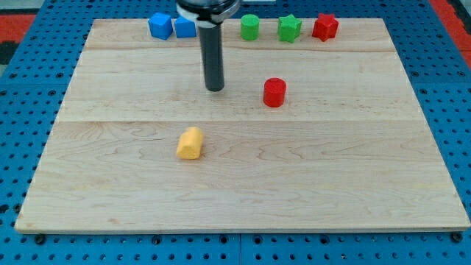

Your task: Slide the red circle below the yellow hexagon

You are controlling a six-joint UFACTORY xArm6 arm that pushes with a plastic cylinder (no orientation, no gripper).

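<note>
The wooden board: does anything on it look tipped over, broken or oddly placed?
Nothing stands out. The red circle and yellow hexagon sit flat mid-board, apart from the tidy row of blocks along the view's top. My tip rests left of the red circle, touching nothing.

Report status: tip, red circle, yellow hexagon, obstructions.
My tip left of red circle, apart. Yellow hexagon lower left of both. Path between them clear.

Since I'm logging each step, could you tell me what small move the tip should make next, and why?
Probably I should swing my tip around to the upper right of the red circle. My tip now sits to the circle's left, apart from it, while the yellow hexagon lies lower left of the circle. Pushing from here would send the circle rightward, away from its goal below the hexagon.
</note>
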